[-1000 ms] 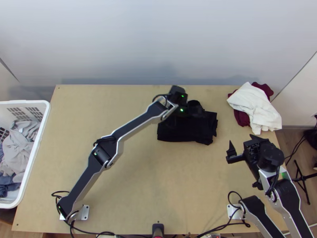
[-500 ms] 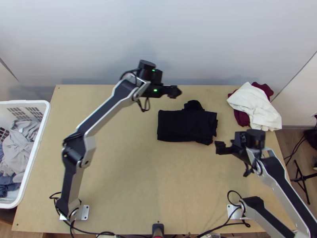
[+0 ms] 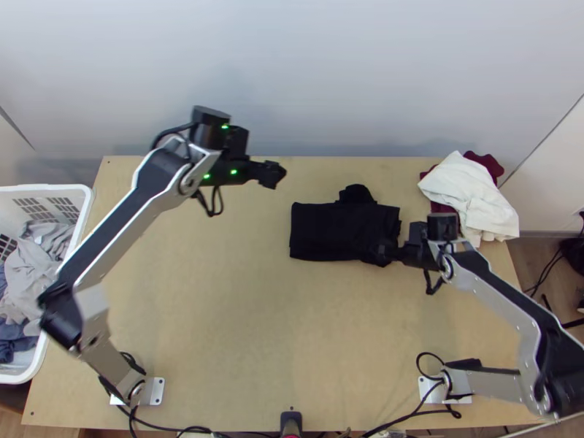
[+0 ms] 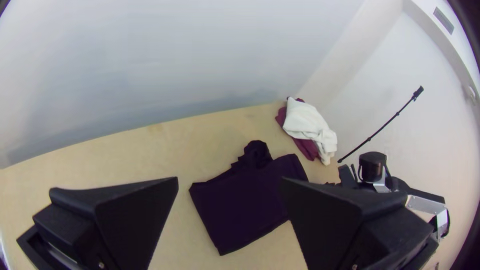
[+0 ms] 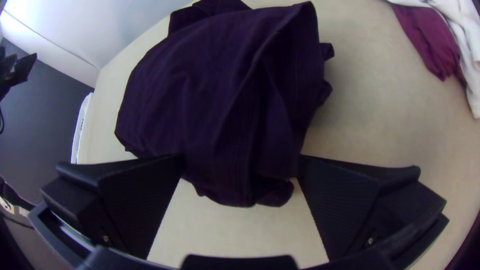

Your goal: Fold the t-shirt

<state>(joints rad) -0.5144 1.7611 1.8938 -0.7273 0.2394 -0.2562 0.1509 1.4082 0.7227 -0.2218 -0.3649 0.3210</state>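
Observation:
The black t-shirt (image 3: 339, 231) lies folded into a compact rectangle right of the table's middle, a bunched bit sticking out at its far edge. My left gripper (image 3: 273, 175) is up beyond the shirt's far left corner; in the left wrist view the left gripper (image 4: 228, 182) stands open, holding nothing. At the shirt's near right corner is my right gripper (image 3: 388, 253). In the right wrist view the right gripper (image 5: 241, 162) is open, with the dark cloth (image 5: 215, 95) showing between and beyond its fingers. Whether they touch the cloth I cannot tell.
A white cloth (image 3: 467, 191) lies over a maroon cloth (image 3: 491, 164) at the table's far right corner. Off the left edge stands a white basket (image 3: 62, 290) with grey and blue clothes. Bare wood (image 3: 292, 336) stretches between the shirt and the near edge.
The left arm has drawn away from above the shirt, toward the far left. My right gripper has moved leftward and away from the near edge, up to the shirt's right corner. The shirt looks unmoved.

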